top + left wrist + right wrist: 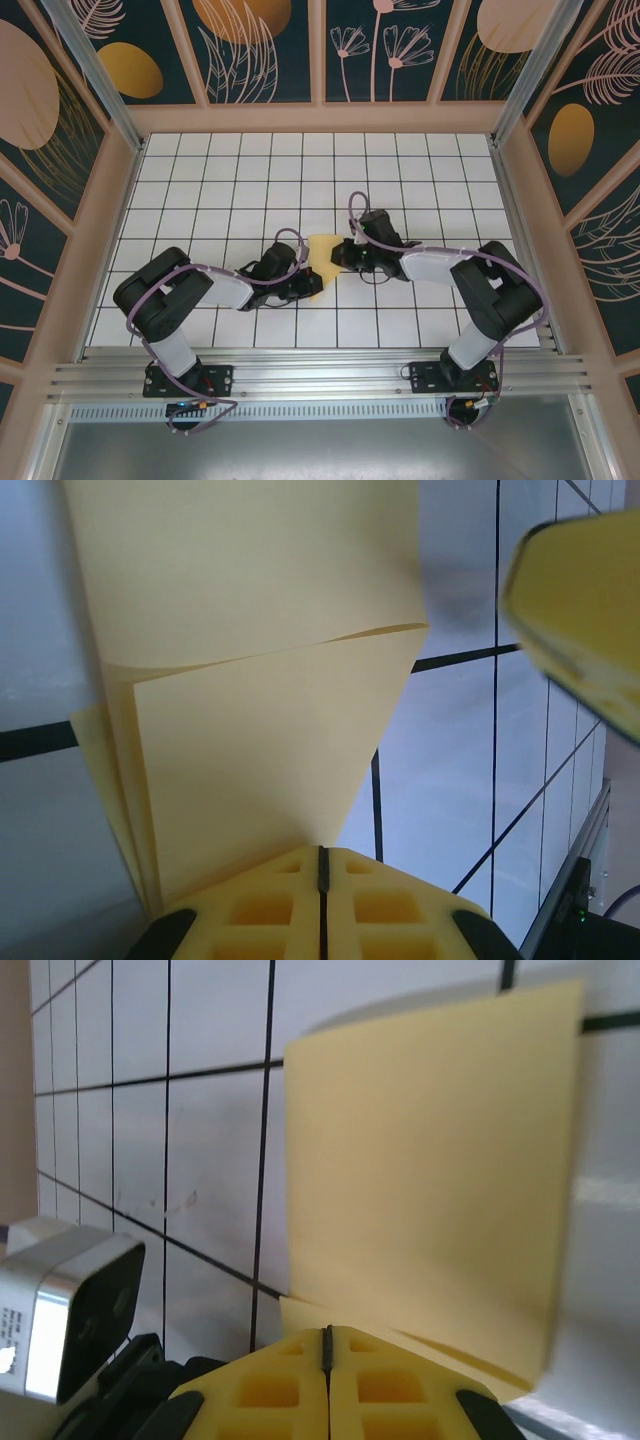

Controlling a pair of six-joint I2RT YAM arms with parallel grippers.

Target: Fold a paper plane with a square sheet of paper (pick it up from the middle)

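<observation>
The square sheet of paper (pixel 322 260) is a folded pale-yellow shape near the middle of the white grid table (pixel 230 180), between my two grippers. My left gripper (pixel 304 284) is at its near-left side. In the left wrist view the jaws (pixel 322 850) are shut, with a corner of the layered paper (pixel 260 700) running into the tips. My right gripper (pixel 343 254) is at the paper's right edge. Its jaws (pixel 327 1330) are shut too, and the lower flap of the paper (pixel 430 1180) meets them at the tips.
A yellow finger of the right gripper (pixel 585 610) shows blurred close by in the left wrist view. The left wrist's silver camera housing (pixel 70 1310) sits close at the lower left of the right wrist view. Wooden frame walls (pixel 320 118) and an aluminium rail (pixel 320 375) bound the table.
</observation>
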